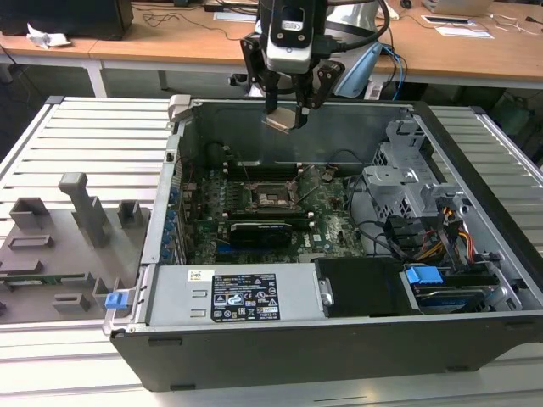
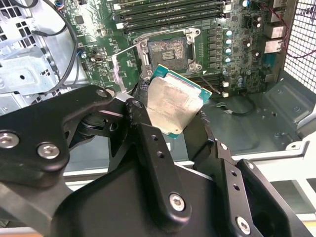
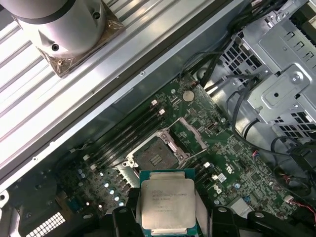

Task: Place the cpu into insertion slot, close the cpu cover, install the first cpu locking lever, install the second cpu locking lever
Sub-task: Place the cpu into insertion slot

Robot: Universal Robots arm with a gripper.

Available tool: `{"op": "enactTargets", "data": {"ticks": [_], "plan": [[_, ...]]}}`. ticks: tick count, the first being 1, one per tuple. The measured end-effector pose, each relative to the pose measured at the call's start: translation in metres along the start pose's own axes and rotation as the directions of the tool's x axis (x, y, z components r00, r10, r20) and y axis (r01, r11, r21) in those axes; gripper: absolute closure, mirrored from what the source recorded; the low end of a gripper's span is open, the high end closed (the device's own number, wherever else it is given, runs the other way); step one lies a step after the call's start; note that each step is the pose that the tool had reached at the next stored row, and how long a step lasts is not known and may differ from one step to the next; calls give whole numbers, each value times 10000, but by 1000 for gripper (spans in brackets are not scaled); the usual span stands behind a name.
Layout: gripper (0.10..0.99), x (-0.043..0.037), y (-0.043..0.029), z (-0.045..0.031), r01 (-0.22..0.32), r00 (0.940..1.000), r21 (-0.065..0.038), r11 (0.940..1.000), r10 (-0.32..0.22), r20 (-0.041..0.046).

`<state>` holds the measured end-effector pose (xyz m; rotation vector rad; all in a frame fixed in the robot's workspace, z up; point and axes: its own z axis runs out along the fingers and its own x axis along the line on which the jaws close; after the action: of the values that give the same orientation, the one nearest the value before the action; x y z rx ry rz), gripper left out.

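Our gripper (image 1: 291,106) is squeezed shut on the cpu (image 2: 174,103), gripping it by two edges with the dull silver top showing (it looks a bit tilted in the exterior view). We hang high over the open computer case (image 1: 339,352). The insertion slot (image 3: 154,157) lies down below the chip, well apart and bare. The cpu cover (image 3: 195,133) is flipped up beside it, so we think the way in is free. Memory sticks (image 2: 168,15) sit close by on the green board (image 1: 335,225).

cpu (image 3: 165,202) dull silver metal top; case (image 1: 221,127) matt grey metal
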<state>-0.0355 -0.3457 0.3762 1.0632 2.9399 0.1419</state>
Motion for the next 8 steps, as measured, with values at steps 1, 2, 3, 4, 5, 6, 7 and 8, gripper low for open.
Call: {"op": "enactTargets", "data": {"ticks": [1,2,3,4,5,6,7,8], "plan": [[557,0,0,0,-28,10000,0,10000,28,3],[557,0,0,0,-60,10000,-1,10000,60,5],[557,0,0,0,-87,10000,-2,10000,87,8],[557,0,0,0,-128,9999,-2,9999,128,11],[557,0,0,1,-157,9999,-3,9999,157,14],[557,0,0,1,-222,9998,-5,9998,222,20],[557,0,0,3,-384,9993,-8,9993,384,35],[557,0,0,3,-468,9989,-10,9989,468,42]]}}
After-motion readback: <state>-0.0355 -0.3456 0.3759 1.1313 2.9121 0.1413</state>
